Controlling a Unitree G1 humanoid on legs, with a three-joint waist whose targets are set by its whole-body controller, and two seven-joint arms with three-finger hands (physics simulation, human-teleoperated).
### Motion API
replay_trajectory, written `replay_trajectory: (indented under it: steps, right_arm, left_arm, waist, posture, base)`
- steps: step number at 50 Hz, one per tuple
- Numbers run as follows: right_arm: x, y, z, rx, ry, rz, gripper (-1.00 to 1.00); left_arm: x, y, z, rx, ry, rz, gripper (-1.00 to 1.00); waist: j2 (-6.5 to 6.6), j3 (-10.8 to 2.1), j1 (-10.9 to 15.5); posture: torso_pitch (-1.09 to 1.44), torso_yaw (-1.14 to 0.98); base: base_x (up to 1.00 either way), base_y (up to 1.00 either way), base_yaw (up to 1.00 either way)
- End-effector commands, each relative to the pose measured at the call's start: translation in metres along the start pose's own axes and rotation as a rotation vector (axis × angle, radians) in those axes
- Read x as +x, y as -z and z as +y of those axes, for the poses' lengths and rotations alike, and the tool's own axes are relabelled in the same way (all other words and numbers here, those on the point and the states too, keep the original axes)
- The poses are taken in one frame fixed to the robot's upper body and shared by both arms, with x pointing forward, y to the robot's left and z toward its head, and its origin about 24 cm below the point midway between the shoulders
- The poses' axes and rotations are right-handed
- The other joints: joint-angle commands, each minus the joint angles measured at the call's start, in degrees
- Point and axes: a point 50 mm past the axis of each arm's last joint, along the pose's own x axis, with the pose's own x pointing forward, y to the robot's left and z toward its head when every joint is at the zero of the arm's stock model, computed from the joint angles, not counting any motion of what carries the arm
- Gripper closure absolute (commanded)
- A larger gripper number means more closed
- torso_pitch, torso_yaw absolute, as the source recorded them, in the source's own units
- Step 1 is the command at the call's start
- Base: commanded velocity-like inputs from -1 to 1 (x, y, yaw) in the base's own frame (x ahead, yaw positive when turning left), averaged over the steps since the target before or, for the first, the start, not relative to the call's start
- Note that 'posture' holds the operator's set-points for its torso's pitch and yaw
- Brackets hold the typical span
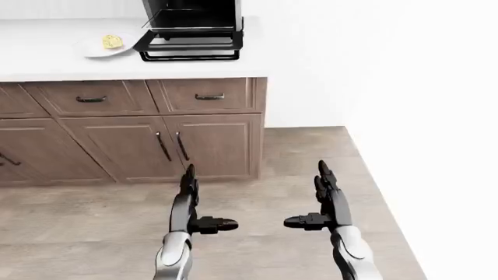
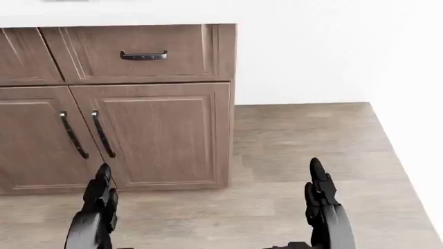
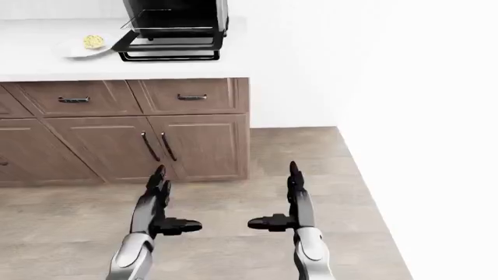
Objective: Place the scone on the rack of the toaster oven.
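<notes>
A yellowish scone (image 1: 112, 41) lies on a white plate (image 1: 93, 51) on the white counter, at the top left of the left-eye view. Right of it stands the black toaster oven (image 1: 192, 29) with its door folded down and its wire rack (image 1: 170, 18) showing inside. My left hand (image 1: 196, 204) and right hand (image 1: 319, 201) are both open and empty, fingers pointing up, low in the view over the floor. They are far from the counter. The head view shows the hands and cabinet fronts.
Brown wooden cabinets with drawers and doors (image 1: 194, 143) stand under the white counter (image 1: 46, 61). A white wall (image 1: 404, 87) fills the right side. Wood-look floor (image 1: 257, 204) lies between me and the cabinets.
</notes>
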Motion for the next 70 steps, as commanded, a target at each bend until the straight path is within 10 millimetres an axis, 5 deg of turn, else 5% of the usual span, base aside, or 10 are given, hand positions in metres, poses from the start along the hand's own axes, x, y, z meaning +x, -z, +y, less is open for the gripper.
replay_trajectory:
  steps: [1, 10, 19, 24, 37, 42, 47, 50, 64, 70]
  right_arm:
    - [0.002, -0.050, -0.001, 0.037, -0.017, -0.223, -1.00]
    - [-0.007, -0.102, 0.001, -0.026, -0.031, -0.336, -1.00]
    - [-0.015, -0.137, 0.000, -0.067, -0.033, -0.391, -1.00]
    - [-0.018, -0.149, 0.000, -0.085, -0.039, -0.410, -1.00]
    - [-0.032, -0.158, 0.003, -0.076, -0.045, -0.452, -1.00]
    - [-0.034, -0.158, 0.003, -0.074, -0.048, -0.455, -1.00]
    - [-0.035, -0.159, 0.003, -0.077, -0.045, -0.458, -1.00]
    - [-0.035, -0.159, 0.004, -0.076, -0.048, -0.460, -1.00]
    - [-0.035, -0.159, 0.006, -0.072, -0.050, -0.463, -1.00]
    - [-0.037, -0.160, 0.005, -0.072, -0.052, -0.467, -1.00]
  left_arm:
    - [0.013, -0.052, -0.010, 0.033, 0.024, -0.201, -1.00]
    - [0.008, -0.100, -0.009, 0.075, 0.017, -0.280, -1.00]
    - [-0.001, -0.156, 0.006, 0.123, -0.016, -0.376, -1.00]
    - [-0.004, -0.171, 0.010, 0.137, -0.024, -0.401, -1.00]
    - [-0.013, -0.179, 0.012, 0.137, -0.041, -0.427, -1.00]
    - [-0.014, -0.180, 0.012, 0.143, -0.045, -0.431, -1.00]
    - [-0.017, -0.182, 0.014, 0.153, -0.052, -0.437, -1.00]
    - [-0.017, -0.181, 0.013, 0.157, -0.047, -0.437, -1.00]
    - [-0.024, -0.188, 0.022, 0.182, -0.085, -0.457, -1.00]
    - [-0.023, -0.189, 0.020, 0.189, -0.079, -0.458, -1.00]
  waist:
    - [-0.45, -0.05, -0.1]
    - [-0.33, -5.44, 0.1]
    - [-0.09, -3.97, -0.5]
    - [6.41, -3.84, -0.8]
    - [-3.21, -3.01, 0.7]
    - [-2.80, -3.55, -0.3]
    - [0.20, -2.61, -0.9]
    - [6.33, -4.36, -0.9]
    - [-4.10, -3.49, 0.6]
    - [-2.41, -3.71, -0.4]
  posture:
    - [0.00, 0.00]
    - [0.00, 0.00]
    - [0.00, 0.00]
    - [0.00, 0.00]
    - [0.00, 0.00]
    - [0.00, 0.00]
    - [0.00, 0.00]
    - [0.00, 0.00]
    - [0.00, 0.00]
    - [0.00, 0.00]
  base:
    - [0.00, 0.00, 0.00]
    - [0.01, 0.01, 0.00]
    - [0.14, 0.30, 0.00]
    - [0.17, 0.38, 0.00]
    - [0.18, 0.39, 0.00]
    - [0.17, 0.38, 0.00]
    - [0.17, 0.38, 0.00]
    - [0.18, 0.39, 0.00]
    - [0.17, 0.39, 0.00]
    - [0.17, 0.39, 0.00]
